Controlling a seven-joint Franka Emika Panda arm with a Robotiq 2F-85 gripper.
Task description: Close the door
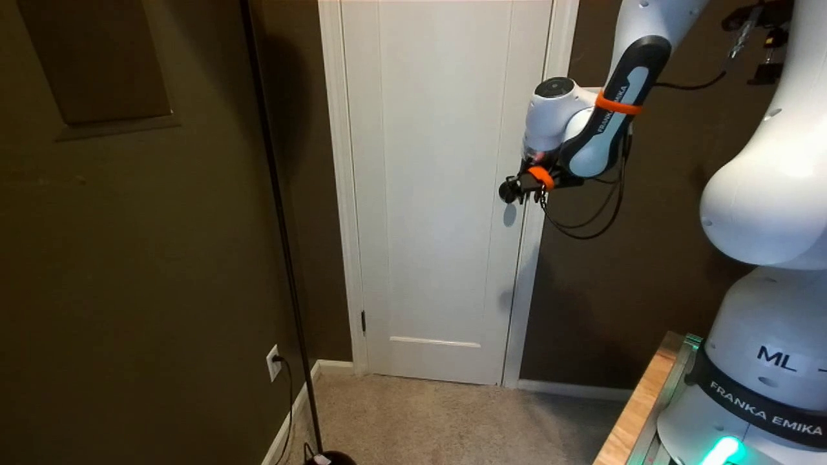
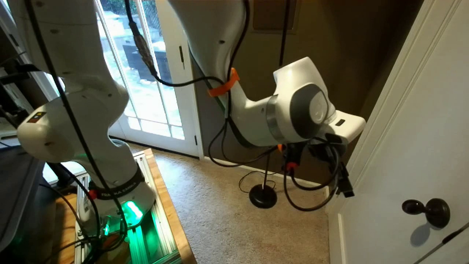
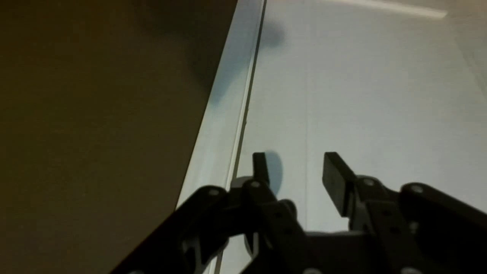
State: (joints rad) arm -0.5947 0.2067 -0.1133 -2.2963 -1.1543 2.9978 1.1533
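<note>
Door [image 1: 439,194]: standing upright behind the dark knob [image 2: 432,212], running its long axis straight up and down past it; looking closed or nearly closed, giving no clear sign of latching.
Frame trim [image 1: 531,271]: running vertically just beside the knob, showing only a thin dark gap along the door's edge.
Hinge [image 1: 363,321]: sitting on the edge opposite the knob, well apart and lower.
Gripper [image 3: 295,167]: hanging near the knob on its room side, holding nothing, showing a wide gap between the fingers [image 3: 338,182]; appearing clear of the knob in an exterior view, apparently masking part of it in the wrist view.
Door from gripper: lying ahead of the fingers, past the knob and away from the room, presenting its broad face rather than its edge; probably making the coming move a push, judging by the hinge.
Arm [image 1: 762,213]: working alone, standing with its base well apart from the knob.
Push: probably calling for a short press just hinge-side of the knob, or, given that thin gap, nothing more.
Cable [image 2: 307,210]: looping near the knob on its room side, possibly risking a snag on it.
</note>
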